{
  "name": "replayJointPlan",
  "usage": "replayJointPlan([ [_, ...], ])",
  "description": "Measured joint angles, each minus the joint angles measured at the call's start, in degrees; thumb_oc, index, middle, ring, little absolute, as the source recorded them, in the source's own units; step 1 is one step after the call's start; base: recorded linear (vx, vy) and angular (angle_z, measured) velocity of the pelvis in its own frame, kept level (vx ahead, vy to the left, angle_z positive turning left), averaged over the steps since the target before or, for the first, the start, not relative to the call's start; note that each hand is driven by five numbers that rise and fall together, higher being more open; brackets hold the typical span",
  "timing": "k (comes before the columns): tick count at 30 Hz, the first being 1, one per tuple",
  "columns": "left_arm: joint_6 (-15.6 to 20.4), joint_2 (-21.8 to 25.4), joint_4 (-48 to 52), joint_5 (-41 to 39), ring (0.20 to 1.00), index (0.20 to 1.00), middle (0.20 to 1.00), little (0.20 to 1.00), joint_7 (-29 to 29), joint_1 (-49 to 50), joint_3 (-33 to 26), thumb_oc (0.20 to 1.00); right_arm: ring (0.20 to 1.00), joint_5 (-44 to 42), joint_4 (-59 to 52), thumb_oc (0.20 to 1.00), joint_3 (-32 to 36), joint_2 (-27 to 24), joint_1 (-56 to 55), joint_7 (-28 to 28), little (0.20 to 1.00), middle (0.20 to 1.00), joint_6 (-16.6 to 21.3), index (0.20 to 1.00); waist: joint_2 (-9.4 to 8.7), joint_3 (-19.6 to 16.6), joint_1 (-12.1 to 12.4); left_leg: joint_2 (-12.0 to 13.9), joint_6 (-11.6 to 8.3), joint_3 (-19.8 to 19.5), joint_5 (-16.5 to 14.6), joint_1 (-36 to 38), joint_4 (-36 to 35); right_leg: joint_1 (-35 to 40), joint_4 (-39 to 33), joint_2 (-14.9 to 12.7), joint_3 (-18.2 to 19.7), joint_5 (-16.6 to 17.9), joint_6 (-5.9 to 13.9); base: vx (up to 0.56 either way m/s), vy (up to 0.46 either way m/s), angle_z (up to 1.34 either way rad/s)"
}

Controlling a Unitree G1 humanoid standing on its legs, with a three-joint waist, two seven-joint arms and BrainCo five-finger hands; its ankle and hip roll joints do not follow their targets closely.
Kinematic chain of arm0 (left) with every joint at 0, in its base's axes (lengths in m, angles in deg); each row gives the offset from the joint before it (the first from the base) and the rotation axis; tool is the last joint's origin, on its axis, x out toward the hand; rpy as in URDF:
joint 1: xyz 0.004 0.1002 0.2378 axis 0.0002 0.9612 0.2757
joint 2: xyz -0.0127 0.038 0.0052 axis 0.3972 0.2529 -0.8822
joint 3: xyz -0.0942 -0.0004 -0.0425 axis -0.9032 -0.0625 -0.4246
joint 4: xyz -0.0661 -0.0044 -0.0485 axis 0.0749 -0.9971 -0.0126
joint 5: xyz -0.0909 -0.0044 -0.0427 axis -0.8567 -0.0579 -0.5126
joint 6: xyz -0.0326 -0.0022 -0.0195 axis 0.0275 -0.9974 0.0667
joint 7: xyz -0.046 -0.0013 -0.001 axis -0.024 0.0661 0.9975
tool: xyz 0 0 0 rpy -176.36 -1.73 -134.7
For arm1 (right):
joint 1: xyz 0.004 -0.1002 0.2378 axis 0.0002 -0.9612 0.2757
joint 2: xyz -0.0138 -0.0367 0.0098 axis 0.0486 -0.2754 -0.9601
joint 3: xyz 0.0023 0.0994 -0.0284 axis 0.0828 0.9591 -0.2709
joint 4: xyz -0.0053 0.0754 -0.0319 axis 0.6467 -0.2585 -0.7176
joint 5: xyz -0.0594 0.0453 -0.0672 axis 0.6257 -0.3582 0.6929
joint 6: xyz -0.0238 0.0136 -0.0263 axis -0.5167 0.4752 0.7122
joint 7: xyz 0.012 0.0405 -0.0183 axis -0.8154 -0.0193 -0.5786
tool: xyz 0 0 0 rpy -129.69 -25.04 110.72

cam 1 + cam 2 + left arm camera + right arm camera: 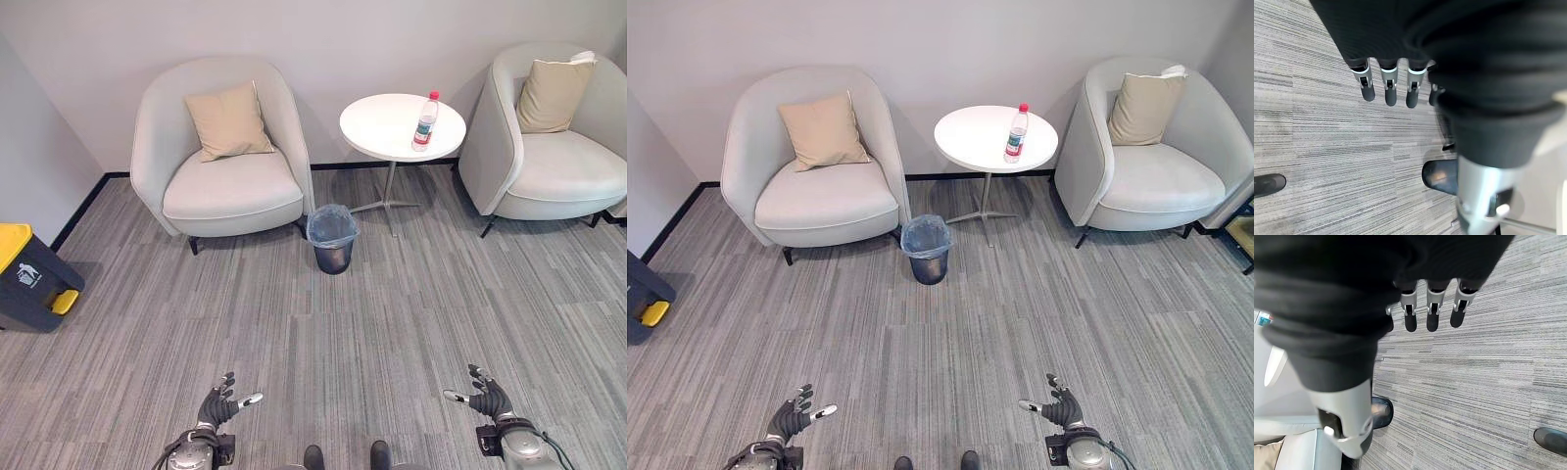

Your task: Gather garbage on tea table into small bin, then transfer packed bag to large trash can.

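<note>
A clear plastic bottle with a red cap stands upright on the round white tea table between two armchairs. A small black bin lined with a bluish bag sits on the carpet just left of the table's foot. The large dark trash can with a yellow lid stands by the left wall. My left hand and right hand hover low over the carpet, far from the table, both open and holding nothing, fingers straight.
A grey armchair with a beige cushion stands left of the table, another armchair to its right. Grey carpet stretches between me and the furniture. The wall runs behind the chairs.
</note>
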Motion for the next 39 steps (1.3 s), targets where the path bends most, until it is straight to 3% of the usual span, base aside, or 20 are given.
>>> replayJointPlan([
  [14,-0.02,0.0,0.48,-0.06,1.0,1.0,1.0,1.0,-0.45,0.04,0.0,1.0,1.0,-3.66,0.0,1.0,2.23,1.4,-0.01,-0.76,1.0,1.0,-0.08,1.0,-0.15,0.04,0.12,-0.08,0.12,1.17,-0.4,-0.25,0.02,-1.2,0.02,0.0,1.48,0.08,-0.11,0.02,0.023,-0.05],
  [18,0.02,0.18,2.16,-0.09,1.0,1.0,1.0,1.0,-0.5,-0.38,-0.07,1.0,1.0,-5.37,-0.03,1.0,2.33,1.84,0.52,-1.28,1.0,1.0,-0.92,1.0,-1.31,0.41,0.2,-0.29,0.33,2.01,-0.44,-1.66,0.04,-3.05,0.35,-0.02,2.66,0.59,0.11,0.01,0.11,-0.15],
  [20,0.0,0.35,2.12,-0.11,1.0,1.0,1.0,1.0,-0.57,-0.53,-0.14,1.0,1.0,-5.38,-0.04,1.0,2.16,2.06,1.88,-1.28,1.0,1.0,-0.98,1.0,-2.59,1.38,0.26,-0.59,1.03,4.33,-0.73,-2.54,0.05,-4.91,0.4,-0.2,4.69,1.3,0.49,0.01,0.116,-0.49],
  [22,0.03,0.73,1.92,-0.17,1.0,1.0,1.0,1.0,-0.99,-2.08,-0.21,1.0,1.0,-5.36,-0.02,1.0,1.93,2.08,2.9,-1.43,1.0,1.0,-1.13,1.0,-3.11,2.74,0.28,-0.76,1.92,5.22,-1.83,-3.32,0.01,-9.67,6.89,0.28,5.33,0.78,1.25,0.1,0.107,-0.69],
  [23,-0.04,1.09,1.38,-0.22,1.0,1.0,1.0,1.0,-1.53,-2.7,-0.42,1.0,1.0,-5.34,-1.01,1.0,1.09,2.33,5.68,-1.32,1.0,1.0,-1.16,1.0,-2.45,4.15,0.25,0.35,1.74,8.32,-1.5,-3.15,0.02,-14.99,14.29,-0.15,1.46,-1.43,4.19,0.2,-0.012,-0.98],
  [24,0.0,1.1,1.39,-0.24,1.0,1.0,1.0,1.0,-1.72,-2.76,-0.44,1.0,1.0,-5.33,-1.82,1.0,0.86,2.24,5.77,-1.36,1.0,1.0,-1.15,1.0,-2.62,4.26,0.19,-0.06,1.95,9.58,-1.88,-2.52,0.06,-15.58,14.32,-1.68,-0.25,-2.52,3.65,0.19,-0.068,-1.14],
  [25,0.14,1.46,1.06,-0.27,1.0,1.0,1.0,1.0,-2.11,-3.42,-0.57,1.0,1.0,-5.29,-3.19,1.0,-0.72,2.13,6.26,-1.4,1.0,1.0,-1.17,1.0,-3.01,4.74,0.16,-0.51,2.29,11.31,-3.35,-1.87,0.14,-17.59,13.67,-3.88,-2.13,-2.88,4.32,0.24,-0.08,-0.65],
  [27,0.12,1.43,0.73,-0.28,1.0,1.0,1.0,1.0,-2.46,-4.09,-0.42,1.0,1.0,-5.28,-4.4,1.0,-1.02,2.15,6.08,-1.36,1.0,1.0,-1.09,1.0,-3.39,4.72,-0.16,-0.48,1.57,11.46,-2.98,-1.77,0.16,-18.34,10.74,-4.92,-2.15,-2.68,4.38,0.21,-0.084,-0.2],
  [32,0.16,1.12,0.56,-0.3,1.0,1.0,1.0,1.0,-2.82,-4.02,-0.43,1.0,1.0,-5.22,-3.89,1.0,-1.33,2.23,5.58,-1.41,1.0,1.0,-1.48,1.0,-3.91,4.94,-0.15,-0.25,0.19,11.55,-5.61,2.25,0.16,-18.08,6.04,-7.47,-8.19,-1.18,4.12,0.21,-0.144,0.0],
  [33,0.15,0.76,0.61,-0.27,1.0,1.0,1.0,1.0,-2.8,-3.85,-0.4,1.0,1.0,-5.22,-3.94,1.0,-1.23,2.09,4.84,-1.42,1.0,1.0,-1.56,1.0,-3.36,4.65,-0.42,0.64,-1.29,10.42,-6.57,3.49,0.12,-17.05,6.28,-7.0,-8.33,2.81,3.32,0.26,-0.197,0.39],
  [35,0.23,-0.87,0.83,-0.3,1.0,1.0,1.0,1.0,-2.78,-2.71,-0.11,1.0,1.0,-5.22,-3.88,1.0,-0.69,1.92,2.58,-1.4,1.0,1.0,-1.77,1.0,-0.68,3.59,-1.21,4.17,-3.57,7.16,-6.75,5.15,1.14,-13.53,5.8,-3.45,-9.7,4.59,0.33,0.27,-0.31,0.55],
  [37,0.26,-1.25,0.4,-0.44,1.0,1.0,1.0,1.0,-2.78,-2.85,0.05,1.0,1.0,-5.23,-3.93,1.0,-0.29,2.03,2.63,-1.34,1.0,1.0,-1.75,1.0,-0.59,3.16,-0.8,6.01,-4.25,5.42,-7.18,3.51,6.76,-10.93,3.38,-1.79,-10.08,4.4,-1.14,0.17,-0.231,0.14],
  [39,0.23,-2.14,0.41,-0.59,1.0,1.0,1.0,1.0,-2.59,-2.65,0.12,1.0,1.0,-5.24,-4.62,1.0,-0.13,0.96,3.81,-1.46,1.0,1.0,-1.09,1.0,-0.46,2.85,-0.37,7.26,-4.78,4.06,-7.36,0.01,15.52,-8.99,1.7,-0.92,-10.18,4.68,-3.85,0.14,-0.212,-0.07],
])
